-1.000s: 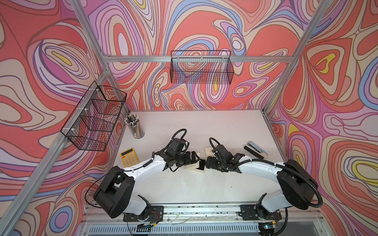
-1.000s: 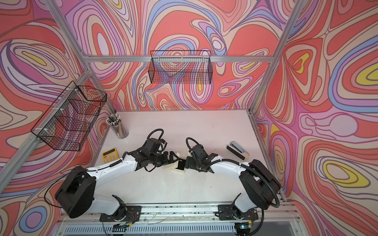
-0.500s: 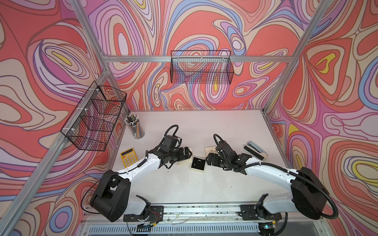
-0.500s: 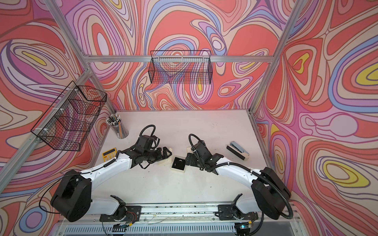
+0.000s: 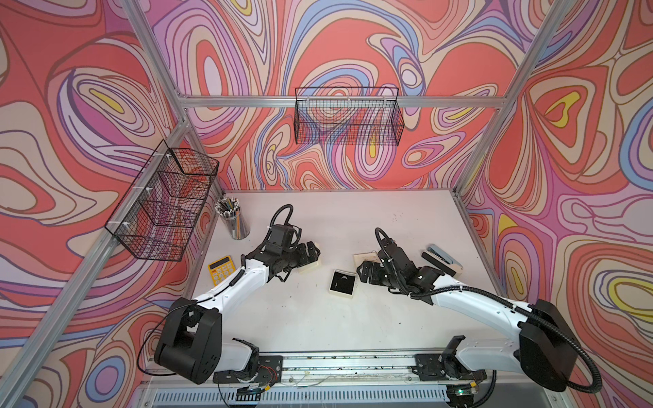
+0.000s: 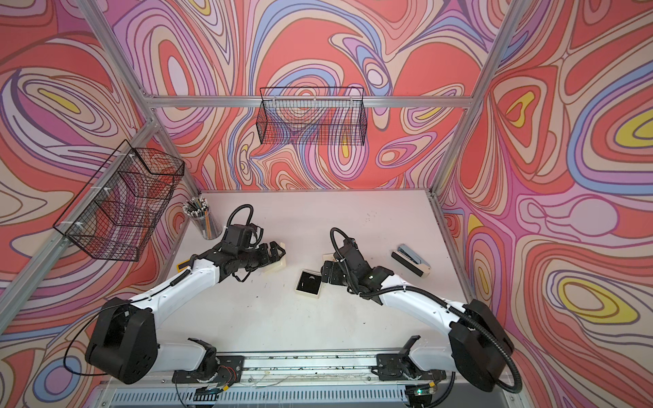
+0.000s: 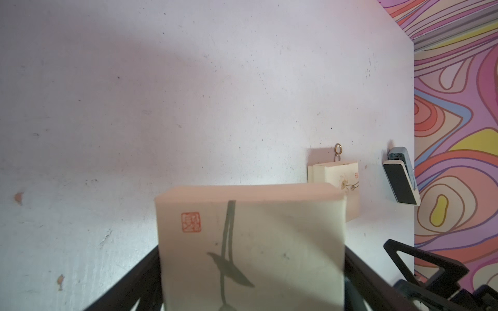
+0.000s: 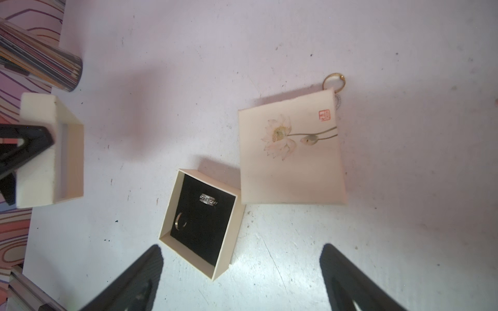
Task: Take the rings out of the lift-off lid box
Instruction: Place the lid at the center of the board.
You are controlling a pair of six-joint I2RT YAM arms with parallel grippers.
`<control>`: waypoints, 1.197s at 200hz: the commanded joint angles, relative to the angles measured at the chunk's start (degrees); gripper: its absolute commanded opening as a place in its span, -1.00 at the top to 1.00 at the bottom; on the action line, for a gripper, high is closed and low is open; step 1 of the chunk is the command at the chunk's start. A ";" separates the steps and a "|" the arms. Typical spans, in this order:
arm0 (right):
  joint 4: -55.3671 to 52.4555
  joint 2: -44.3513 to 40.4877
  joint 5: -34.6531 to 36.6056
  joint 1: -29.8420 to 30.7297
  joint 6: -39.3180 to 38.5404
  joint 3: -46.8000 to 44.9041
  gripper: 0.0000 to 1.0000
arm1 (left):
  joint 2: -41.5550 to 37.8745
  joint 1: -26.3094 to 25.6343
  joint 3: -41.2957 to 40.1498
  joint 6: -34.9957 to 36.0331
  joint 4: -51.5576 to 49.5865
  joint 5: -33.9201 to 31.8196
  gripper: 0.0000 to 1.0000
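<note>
rings: two, seated in black foam of open box, table centre | handling: tiny, light, hard, probably slippery; light box may lift too | hold: pinch exposed arc, one at a time | right gripper: wide open, empty, just right of box | left gripper: jaws wide, gripping lid, left of box

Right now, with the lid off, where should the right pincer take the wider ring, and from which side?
Probably its exposed upper arc, from straight above: the wider ring stands on edge, half sunk in the black foam, and the box walls block a sideways approach. The right pincer stands open.
</note>
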 commanded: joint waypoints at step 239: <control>0.47 -7.96 4.70 0.32 -3.35 -6.34 -0.94 | 13.24 7.02 4.71 9.24 -8.90 -9.39 -1.00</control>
